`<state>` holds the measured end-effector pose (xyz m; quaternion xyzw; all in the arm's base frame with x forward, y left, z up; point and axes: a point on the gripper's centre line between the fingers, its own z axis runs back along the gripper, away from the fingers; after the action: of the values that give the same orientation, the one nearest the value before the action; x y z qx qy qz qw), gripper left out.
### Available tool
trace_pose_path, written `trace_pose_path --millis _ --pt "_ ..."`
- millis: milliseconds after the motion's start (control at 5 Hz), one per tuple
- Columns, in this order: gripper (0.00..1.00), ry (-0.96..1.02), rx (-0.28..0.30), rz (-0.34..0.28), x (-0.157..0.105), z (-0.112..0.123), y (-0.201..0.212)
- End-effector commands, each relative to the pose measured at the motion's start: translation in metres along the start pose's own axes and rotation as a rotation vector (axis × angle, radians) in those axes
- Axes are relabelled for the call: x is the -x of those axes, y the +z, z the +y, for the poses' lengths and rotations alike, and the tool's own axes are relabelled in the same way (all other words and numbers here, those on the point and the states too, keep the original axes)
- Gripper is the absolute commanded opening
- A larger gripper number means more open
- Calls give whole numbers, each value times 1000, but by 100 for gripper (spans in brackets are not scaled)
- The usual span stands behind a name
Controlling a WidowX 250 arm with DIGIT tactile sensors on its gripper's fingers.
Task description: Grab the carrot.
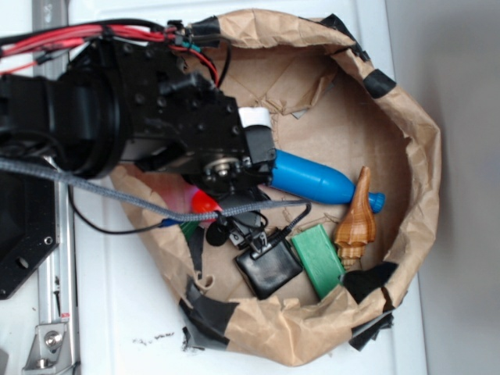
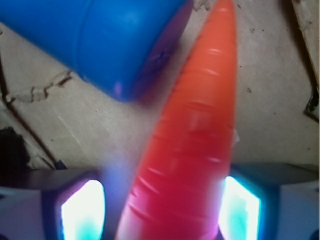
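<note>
The carrot (image 2: 192, 150) is a grooved orange-red cone. In the wrist view it runs from the bottom centre up to its tip at the top, lying on brown paper. My gripper (image 2: 161, 207) straddles its wide part. The right pad (image 2: 240, 207) is at the carrot's edge, and the left pad (image 2: 82, 210) stands a small gap away. The jaws are open around it. In the exterior view only a short orange piece of the carrot (image 1: 205, 205) shows under my black arm (image 1: 195, 125), which hides the fingers.
A blue bottle (image 1: 312, 178) lies right beside the carrot and also shows in the wrist view (image 2: 100, 40). A ridged brown shell (image 1: 357, 223), a green block (image 1: 319, 259) and a black square piece (image 1: 268, 266) lie nearby. A crumpled brown paper wall (image 1: 414, 156) rings everything.
</note>
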<state>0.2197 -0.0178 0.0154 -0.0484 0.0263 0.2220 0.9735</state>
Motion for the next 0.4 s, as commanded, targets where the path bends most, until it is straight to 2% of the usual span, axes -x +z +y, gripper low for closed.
trace_pose_path --millis 0,200 --pt "0 -292 1 -190 -7 2 80" --pt "0 -333 10 -248 -11 1 131"
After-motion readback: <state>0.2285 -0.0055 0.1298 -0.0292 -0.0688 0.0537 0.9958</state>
